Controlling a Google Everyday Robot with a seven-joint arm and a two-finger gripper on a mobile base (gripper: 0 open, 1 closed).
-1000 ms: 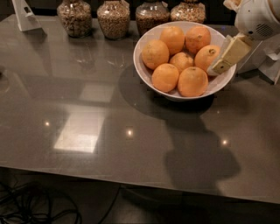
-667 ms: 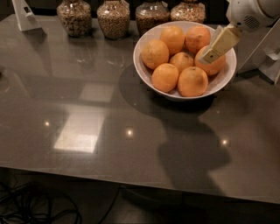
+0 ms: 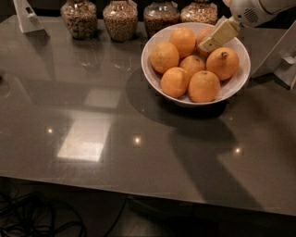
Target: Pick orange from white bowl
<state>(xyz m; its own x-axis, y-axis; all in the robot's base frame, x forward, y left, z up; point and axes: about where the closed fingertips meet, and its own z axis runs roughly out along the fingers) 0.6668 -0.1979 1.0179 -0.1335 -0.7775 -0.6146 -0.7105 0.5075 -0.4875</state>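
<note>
Oranges (image 3: 204, 86): I count about seven, heaped in the white bowl; one at the right shows its stem end.
White bowl (image 3: 149, 69): wide and shallow, standing on the counter right of centre, toward the back edge.
Hand (image 3: 209, 44): cream-coloured, reaching down at a slant from the upper right, over the bowl's back right part; its tip lies against the rearmost orange (image 3: 202, 35) and just above the right-hand orange (image 3: 223, 63).
Hand state: I cannot tell whether it is wide or narrow, and I see nothing lifted in it.
Arm housing (image 3: 252, 11): white, at the top right edge.
Counter (image 3: 92, 139): dark, glossy, with pale light reflections.
Glass jars (image 3: 120, 19): four in a row behind the bowl, brown-filled.
White stand (image 3: 25, 16): at the back left corner.
</note>
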